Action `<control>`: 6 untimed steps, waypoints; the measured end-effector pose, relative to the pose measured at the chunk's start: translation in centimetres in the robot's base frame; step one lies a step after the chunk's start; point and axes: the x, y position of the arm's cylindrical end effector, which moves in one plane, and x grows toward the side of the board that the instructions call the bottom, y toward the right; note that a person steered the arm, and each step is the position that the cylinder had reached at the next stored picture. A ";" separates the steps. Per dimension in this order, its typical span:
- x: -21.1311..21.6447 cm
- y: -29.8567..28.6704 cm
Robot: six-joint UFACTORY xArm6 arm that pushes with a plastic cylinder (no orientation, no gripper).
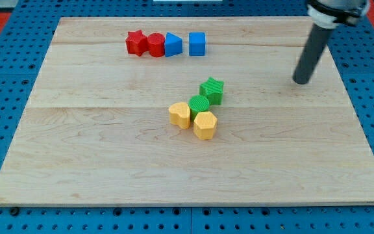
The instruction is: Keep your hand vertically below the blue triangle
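Observation:
The blue triangle (173,45) sits near the view's top in a row: red star (134,43), red cylinder (155,45), then the triangle touching the cylinder, then a blue cube (197,44) a little apart to its right. My tip (300,81) rests on the board at the view's right, far to the right of and slightly lower than the blue triangle, touching no block.
A cluster lies mid-board: green star (211,90), green cylinder (199,104), yellow block (180,114) and yellow hexagonal block (205,125). The wooden board (76,149) lies on a blue pegboard; its right edge is close to my tip.

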 end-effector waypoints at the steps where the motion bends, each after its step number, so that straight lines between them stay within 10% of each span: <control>1: -0.6 -6.7; 3: -0.6 -22.0; 6: 0.9 -18.4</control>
